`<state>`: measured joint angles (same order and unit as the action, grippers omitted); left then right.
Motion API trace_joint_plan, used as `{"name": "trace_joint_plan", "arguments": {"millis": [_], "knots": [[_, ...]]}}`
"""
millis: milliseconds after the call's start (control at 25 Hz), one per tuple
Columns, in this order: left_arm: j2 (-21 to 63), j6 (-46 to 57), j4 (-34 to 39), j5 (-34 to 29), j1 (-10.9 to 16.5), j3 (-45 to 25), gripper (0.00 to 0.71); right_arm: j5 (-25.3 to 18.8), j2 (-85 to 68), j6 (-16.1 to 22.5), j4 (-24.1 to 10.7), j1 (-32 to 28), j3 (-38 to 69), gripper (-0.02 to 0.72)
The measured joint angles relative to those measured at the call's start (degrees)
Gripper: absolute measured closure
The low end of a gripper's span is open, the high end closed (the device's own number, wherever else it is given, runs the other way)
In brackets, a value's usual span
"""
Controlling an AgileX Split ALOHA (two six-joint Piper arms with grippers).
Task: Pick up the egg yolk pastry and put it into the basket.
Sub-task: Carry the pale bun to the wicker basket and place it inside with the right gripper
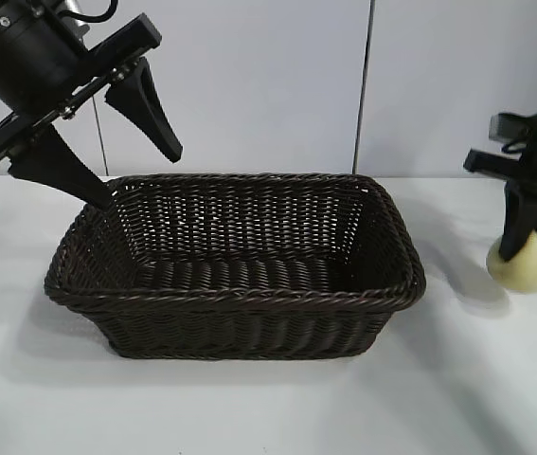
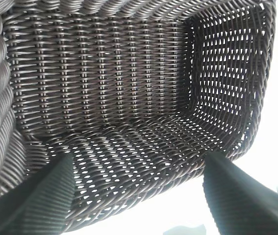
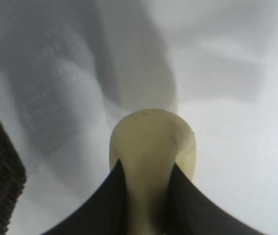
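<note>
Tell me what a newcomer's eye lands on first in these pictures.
The big dark wicker basket fills the table's middle. The left gripper hangs open over its left rim. At the far right, outside the basket, the right gripper pinches the pale egg yolk pastry between its fingers.

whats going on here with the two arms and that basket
The right pincer is closed on the egg yolk pastry, out on the white table to the right of the basket. The left pincer hangs open over the basket's left end. Nothing lies in the part of the basket that shows.
</note>
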<state>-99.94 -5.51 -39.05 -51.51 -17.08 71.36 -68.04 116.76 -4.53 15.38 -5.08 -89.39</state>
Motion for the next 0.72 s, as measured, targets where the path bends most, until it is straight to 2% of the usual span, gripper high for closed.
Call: {"name": "trace_joint_plan", "arguments": {"millis": [480,720], "knots": [[0.0,0.0,0.0,-0.6,0.0,0.0,0.178,-1.7,-11.5,0.0,2.1,0.0,-3.7,0.557],[0.0,0.0,0.0,-1.1,0.0,0.0,0.178,-1.9,-11.6,-2.1,7.2,2.4,-3.7,0.557]]}}
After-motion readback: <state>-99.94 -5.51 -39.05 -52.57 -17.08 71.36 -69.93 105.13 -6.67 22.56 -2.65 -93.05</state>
